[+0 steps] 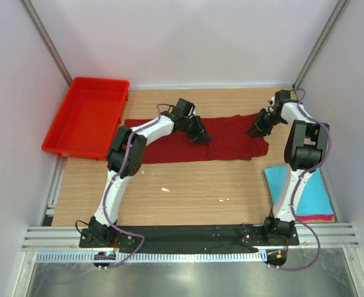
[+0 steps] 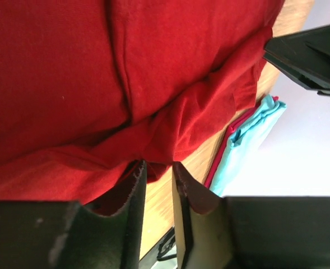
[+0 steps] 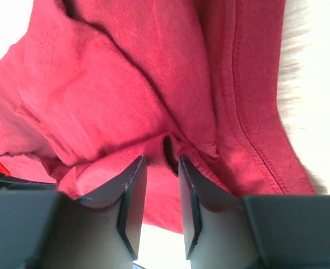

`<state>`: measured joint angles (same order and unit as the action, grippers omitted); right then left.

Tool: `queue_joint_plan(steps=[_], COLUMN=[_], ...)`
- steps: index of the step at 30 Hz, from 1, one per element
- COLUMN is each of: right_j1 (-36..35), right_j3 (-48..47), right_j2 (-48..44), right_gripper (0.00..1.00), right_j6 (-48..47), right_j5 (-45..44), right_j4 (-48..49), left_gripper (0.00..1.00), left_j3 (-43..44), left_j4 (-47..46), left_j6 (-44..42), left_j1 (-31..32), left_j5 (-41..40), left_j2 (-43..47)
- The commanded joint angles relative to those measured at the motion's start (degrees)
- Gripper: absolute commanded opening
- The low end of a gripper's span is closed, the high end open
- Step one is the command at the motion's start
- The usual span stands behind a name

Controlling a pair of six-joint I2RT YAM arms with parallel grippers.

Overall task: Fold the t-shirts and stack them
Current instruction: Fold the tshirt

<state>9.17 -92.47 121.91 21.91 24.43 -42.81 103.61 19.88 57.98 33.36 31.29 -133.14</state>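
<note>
A dark maroon t-shirt (image 1: 231, 139) lies spread across the far half of the table, rumpled toward its right end. My left gripper (image 1: 201, 137) presses down on its middle. In the left wrist view the jaws (image 2: 159, 168) stand narrowly apart, with a small fold of the maroon cloth (image 2: 69, 84) at their tips. My right gripper (image 1: 256, 130) is down on the shirt's right end. Its jaws (image 3: 162, 162) are also narrowly apart, over a pucker of the cloth (image 3: 125, 73). A folded turquoise t-shirt (image 1: 296, 189) lies at the near right on a pink one (image 1: 321, 218).
A bright red plastic tray (image 1: 86, 117) sits at the far left, partly over the table edge. Bare wood table (image 1: 188, 192) stretches between the shirt and the arm bases. White walls close in on both sides. The right arm (image 2: 310, 56) shows in the left wrist view.
</note>
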Motion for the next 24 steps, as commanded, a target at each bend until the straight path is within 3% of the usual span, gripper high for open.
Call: queue_joint_plan(steps=[1, 5, 11, 24], right_j1=[-0.29, -0.38, -0.29, -0.12], right_j3=[-2.89, -3.95, -5.88, -12.65], right_j2=[0.09, 0.43, 1.05, 7.9], right_gripper=[0.33, 0.29, 0.1, 0.08], right_j6=[-0.9, -0.38, 2.51, 6.74], right_j5=[0.8, 0.98, 3.26, 3.43], right_j4=[1.5, 1.59, 2.11, 1.33], left_gripper=[0.24, 0.18, 0.07, 0.06], left_j3=[2.73, 3.17, 3.0, -2.36], left_j4=[-1.68, -1.77, -2.3, -9.06], left_j6=[1.09, 1.35, 1.79, 5.65], left_j1=[0.12, 0.03, -0.05, -1.9], left_j5=[1.49, 1.15, 0.97, 0.44], left_j2=[-1.41, -1.68, -1.95, -1.24])
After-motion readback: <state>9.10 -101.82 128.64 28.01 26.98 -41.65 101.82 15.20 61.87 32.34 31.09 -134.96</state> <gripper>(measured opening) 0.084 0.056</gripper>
